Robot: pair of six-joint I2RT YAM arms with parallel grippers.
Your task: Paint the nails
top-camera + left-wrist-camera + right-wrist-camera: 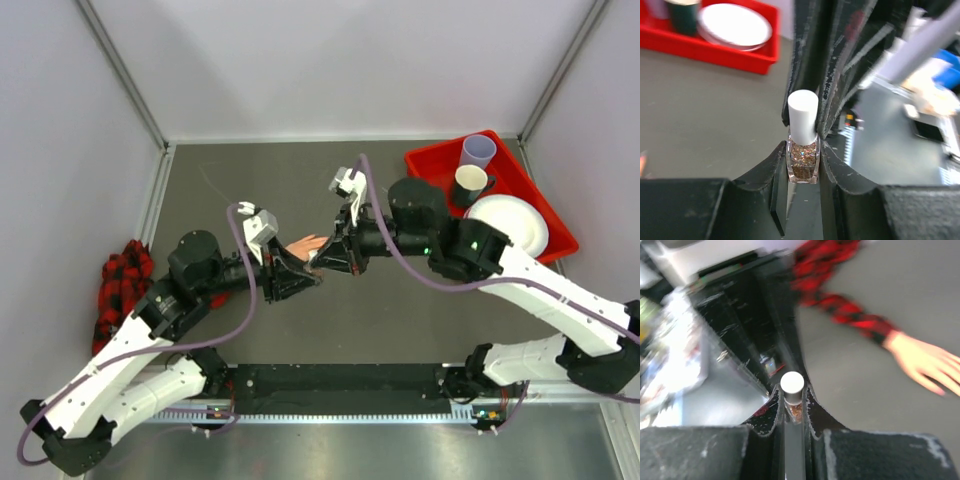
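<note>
A small bottle of gold glitter nail polish [803, 165] stands upright between the fingers of my left gripper [803, 161], which is shut on its glass body. My right gripper [792, 396] comes from the other side and is shut just short of the bottle's white cap [792, 383]. In the top view both grippers meet mid-table, left gripper [308, 272] and right gripper [320, 258], hiding the bottle. The peach mannequin hand [305, 243] lies flat just behind them, its plaid sleeve [840, 305] running left. The hand [922, 360] is blurred and its nails cannot be made out.
A red tray [425, 158] at the back right holds a lilac cup [478, 152], a dark cup [469, 184] and a white plate [510, 222]. The bunched plaid sleeve [122, 285] lies at the left edge. Grey walls enclose the dark mat.
</note>
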